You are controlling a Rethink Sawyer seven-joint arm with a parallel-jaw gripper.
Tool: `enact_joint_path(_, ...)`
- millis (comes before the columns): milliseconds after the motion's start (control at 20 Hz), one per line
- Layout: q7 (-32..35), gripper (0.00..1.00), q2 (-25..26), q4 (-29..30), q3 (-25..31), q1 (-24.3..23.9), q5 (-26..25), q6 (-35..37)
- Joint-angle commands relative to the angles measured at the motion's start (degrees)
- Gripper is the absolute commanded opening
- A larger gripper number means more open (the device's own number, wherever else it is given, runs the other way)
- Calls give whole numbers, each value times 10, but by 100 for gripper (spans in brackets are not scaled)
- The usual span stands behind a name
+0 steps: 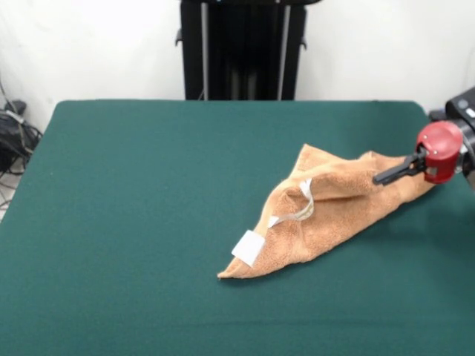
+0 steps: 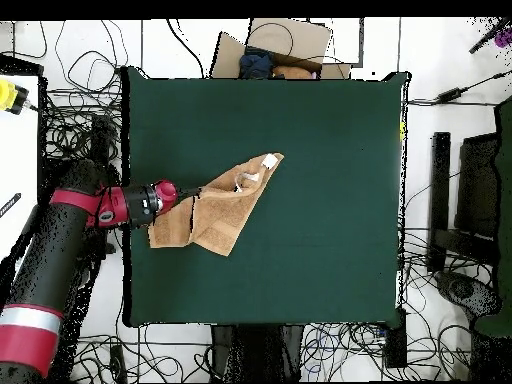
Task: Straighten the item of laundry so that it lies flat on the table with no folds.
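One crumpled orange-tan terry towel [image 1: 338, 208] lies folded toward the dark green felt desk's [image 1: 148, 222] edge nearest the arm; the black-fingered gripper [image 1: 391, 174] appears closed above its upper layer, so grip that layer and draw it outward slowly, keeping it low.

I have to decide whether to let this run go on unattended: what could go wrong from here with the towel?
1. The gripper hovers over the towel at its end near the table edge; a pull that way could drag cloth off the side.
2. The towel lies bunched in a folded wedge, so pulling one end may shift the whole heap rather than open it.
3. The white tags mark a turned-over edge that may stay folded.
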Motion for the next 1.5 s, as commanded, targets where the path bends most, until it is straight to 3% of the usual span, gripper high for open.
enact_joint_path(50,180,0,13,-16,40,-18,41,28)
enact_joint_path(1000,144,0,9,-69,37,-54,39,84)
enact_joint_path(1500,134,0,-10,-63,44,-57,40,101)
